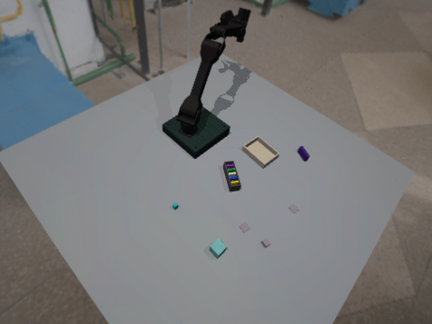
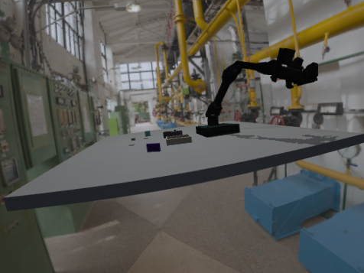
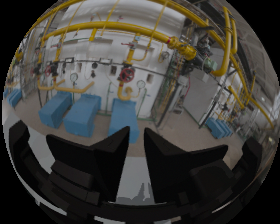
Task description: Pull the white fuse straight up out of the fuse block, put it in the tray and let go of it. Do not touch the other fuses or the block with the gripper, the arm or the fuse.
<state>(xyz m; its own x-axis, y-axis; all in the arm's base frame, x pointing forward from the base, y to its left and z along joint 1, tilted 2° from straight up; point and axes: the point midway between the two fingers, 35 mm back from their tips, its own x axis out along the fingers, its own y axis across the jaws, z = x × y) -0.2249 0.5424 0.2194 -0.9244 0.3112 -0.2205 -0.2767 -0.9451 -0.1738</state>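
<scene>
White fuse (image 1: 232,173) sits in the fuse block (image 1: 232,176), middle slot of the row, with purple and green fuses on the far side of it and blue and yellow on the near side. The block is a dark, narrow holder lying on the grey table (image 1: 91,181), just near of the arm's base (image 1: 196,133) and to its right. Tray (image 1: 260,152) is beige, open-topped, just right of the block and slightly farther back, not touching it; nothing shows inside it.

Purple block (image 1: 303,153) lies right of the tray, apart from it. Small teal cube (image 1: 175,206) is left of the fuse block; a larger teal cube (image 1: 218,248) is nearer. Three pale flat squares (image 1: 245,227) are scattered near of the block.

The arm (image 1: 201,74) rises from the base and reaches away over the far edge of the table, gripper (image 1: 240,20) high up and well apart from the fuses. Wrist view shows both fingers drawn close with a slim gap, nothing between them: jaws slightly open.
</scene>
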